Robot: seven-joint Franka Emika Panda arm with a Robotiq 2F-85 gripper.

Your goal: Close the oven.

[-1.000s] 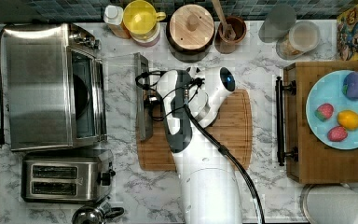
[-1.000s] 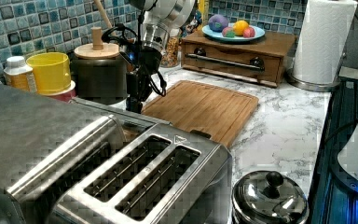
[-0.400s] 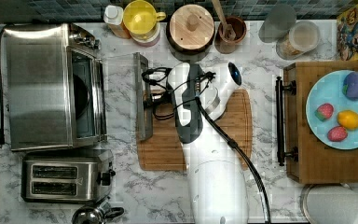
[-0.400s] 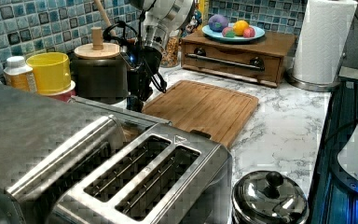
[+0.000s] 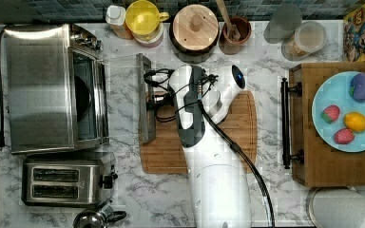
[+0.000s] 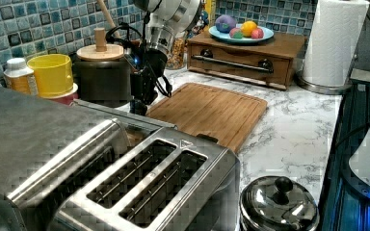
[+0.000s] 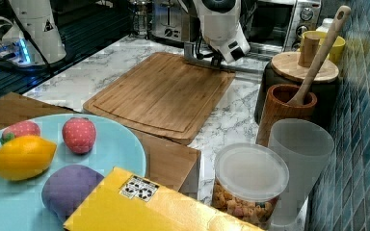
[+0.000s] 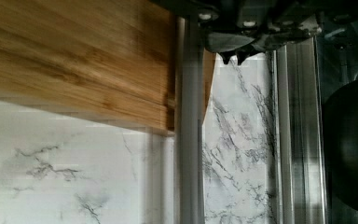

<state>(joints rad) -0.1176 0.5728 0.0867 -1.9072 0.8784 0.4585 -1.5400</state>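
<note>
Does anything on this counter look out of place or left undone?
Yes: the oven door hangs fully open, lying flat over the marble counter, its handle overlapping the cutting board's edge. The end effector sits at that handle. Nothing looks spilled or broken.

The oven [image 5: 40, 88] is brushed silver steel with a dark interior. The counter [image 5: 123, 185] is white marble veined grey. The cutting board [image 5: 237, 137] is honey-brown wood, and the arm [image 5: 218, 185] is white.

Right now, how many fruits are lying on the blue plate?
4 on the blue plate: a purple fruit, a yellow lemon, and two strawberries. Nothing seems hidden.
</note>
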